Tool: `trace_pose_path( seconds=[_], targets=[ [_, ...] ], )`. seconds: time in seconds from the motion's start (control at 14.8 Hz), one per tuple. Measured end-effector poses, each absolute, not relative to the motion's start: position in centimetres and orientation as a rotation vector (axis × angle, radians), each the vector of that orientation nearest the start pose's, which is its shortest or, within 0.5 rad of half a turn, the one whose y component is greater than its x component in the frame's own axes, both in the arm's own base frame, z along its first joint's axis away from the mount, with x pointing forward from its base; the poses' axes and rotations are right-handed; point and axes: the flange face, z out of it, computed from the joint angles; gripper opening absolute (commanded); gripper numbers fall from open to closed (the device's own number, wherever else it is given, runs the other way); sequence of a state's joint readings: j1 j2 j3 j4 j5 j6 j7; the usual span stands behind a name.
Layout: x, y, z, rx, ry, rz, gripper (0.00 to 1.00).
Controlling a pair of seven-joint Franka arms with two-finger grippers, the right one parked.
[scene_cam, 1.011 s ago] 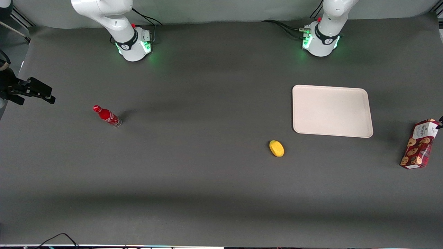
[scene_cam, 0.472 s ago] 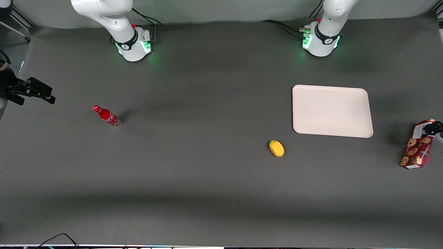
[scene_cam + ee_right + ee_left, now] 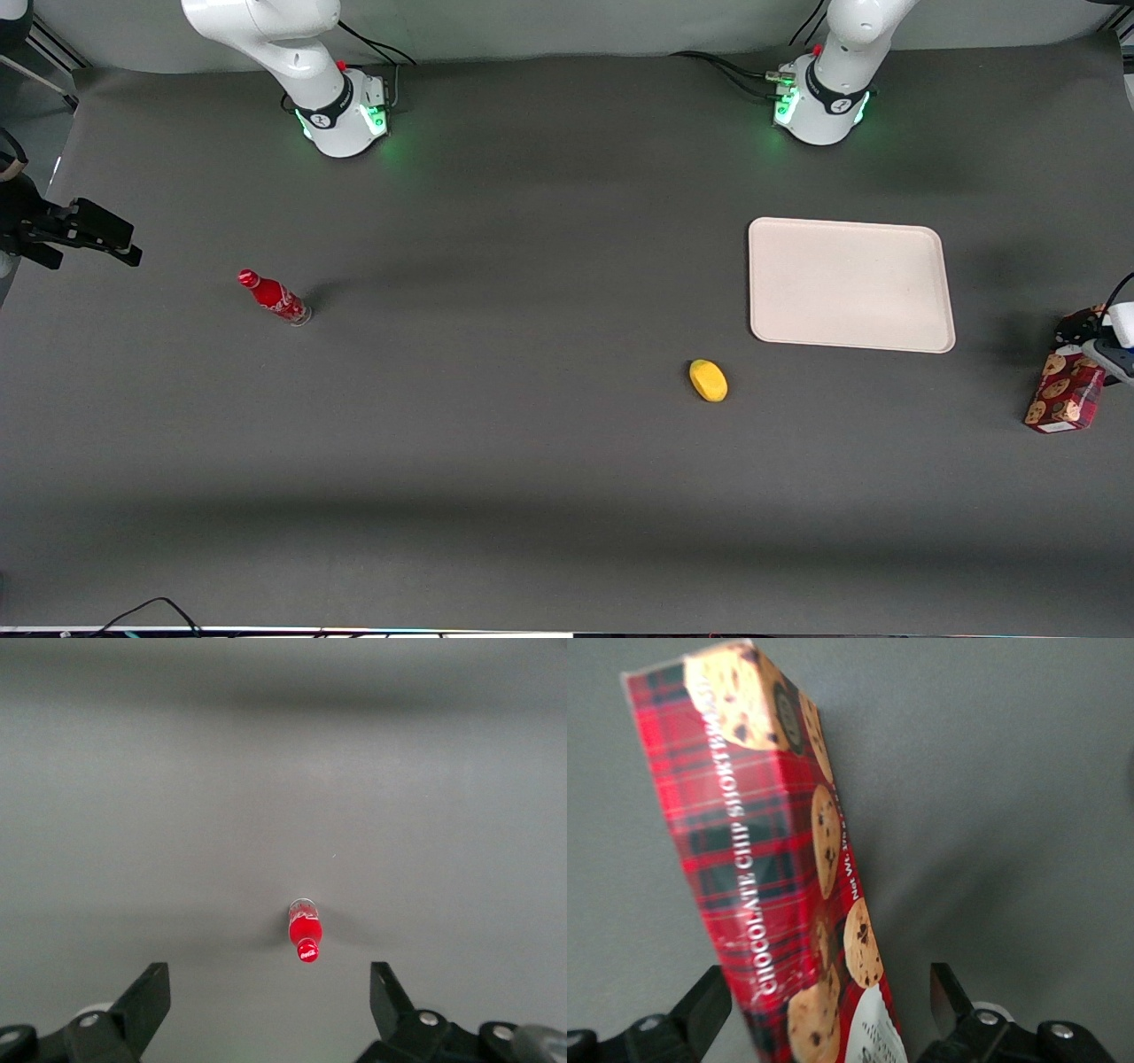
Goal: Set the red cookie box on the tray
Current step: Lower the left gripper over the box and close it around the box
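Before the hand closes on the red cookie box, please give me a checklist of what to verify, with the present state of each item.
1. Hand open: ok, fingers spread.
2. Red cookie box between the fingers: ok; they straddle its labelled end.
3. Fingers touching box: cannot tell.
4. Box position: ok, on the table at the working arm's end.
5. Tray ready: ok, nothing lies on it.
6. Yellow object off the tray: ok, nearer the front camera.

My arm (image 3: 837, 53) is glossy white with a green-lit base (black cables trail off it); my gripper (image 3: 828, 1001) has black wedge fingers (image 3: 704, 1005) with silver screws.
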State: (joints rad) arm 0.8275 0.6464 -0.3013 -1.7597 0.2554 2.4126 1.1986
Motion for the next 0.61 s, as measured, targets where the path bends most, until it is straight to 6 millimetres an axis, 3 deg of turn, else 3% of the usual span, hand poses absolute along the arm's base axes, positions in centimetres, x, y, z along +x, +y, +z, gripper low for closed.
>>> trace_pose_path(
  seconds=[0.4,0.54,0.61],
  targets=[
    [56.1,35.2,19.8,-2.857,1.196,-0.082,0.99],
    [56.1,35.2,19.8,-2.856,1.195,-0.084,0.87],
    [56.1,35.2,19.8,-2.856,1.195,-0.084,0.65]
  ],
)
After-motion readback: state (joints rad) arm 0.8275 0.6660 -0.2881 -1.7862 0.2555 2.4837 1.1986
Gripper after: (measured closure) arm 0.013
